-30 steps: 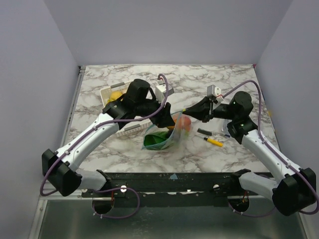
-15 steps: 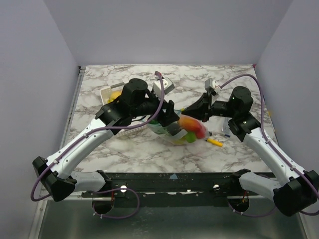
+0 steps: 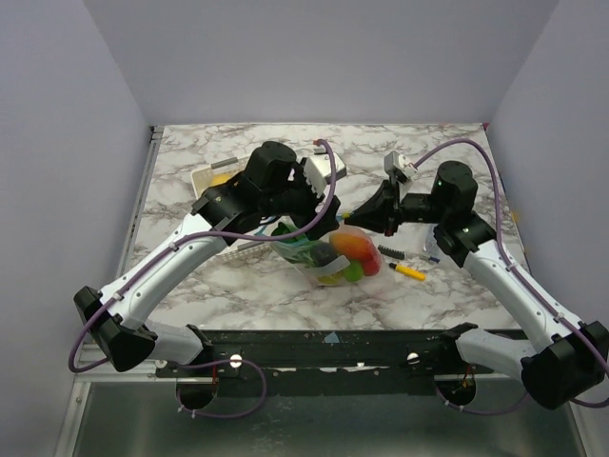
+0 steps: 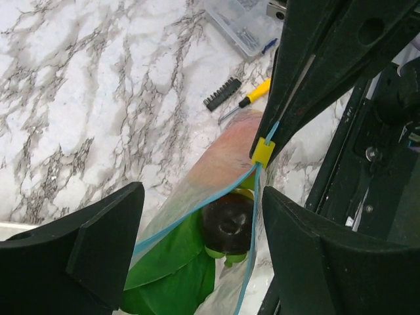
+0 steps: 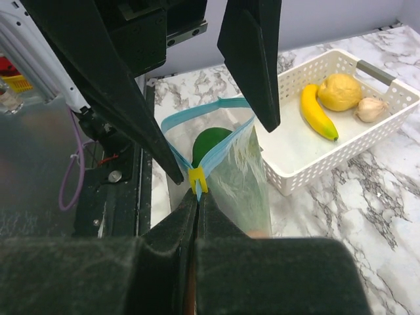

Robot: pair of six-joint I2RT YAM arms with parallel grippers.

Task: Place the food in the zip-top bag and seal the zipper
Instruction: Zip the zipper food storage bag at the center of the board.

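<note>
The zip-top bag (image 3: 335,259) hangs just above the table between my grippers. It holds a red-orange piece (image 3: 354,248), green leafy food (image 4: 172,275) and a dark eggplant (image 4: 226,222). My right gripper (image 5: 198,195) is shut on the end of the light-blue zipper (image 5: 197,111), just behind its yellow slider (image 5: 198,180); it also shows in the top view (image 3: 356,218). My left gripper (image 4: 203,207) is open, with one finger on each side of the open bag mouth, and is seen from above (image 3: 319,221). A banana (image 5: 317,113) and a lemon (image 5: 338,92) lie in the basket.
The white slatted basket (image 5: 315,167) stands at the back left beside the bag and also holds a pale garlic-like piece (image 5: 371,109). A yellow-and-black screwdriver (image 3: 409,271), a black bit strip (image 3: 390,252) and a clear case (image 4: 244,26) lie on the table to the right.
The bag has come up off the table and now hangs with the food at its bottom. My left gripper has risen a little over the bag's mouth. My right gripper stays shut on the zipper end.
</note>
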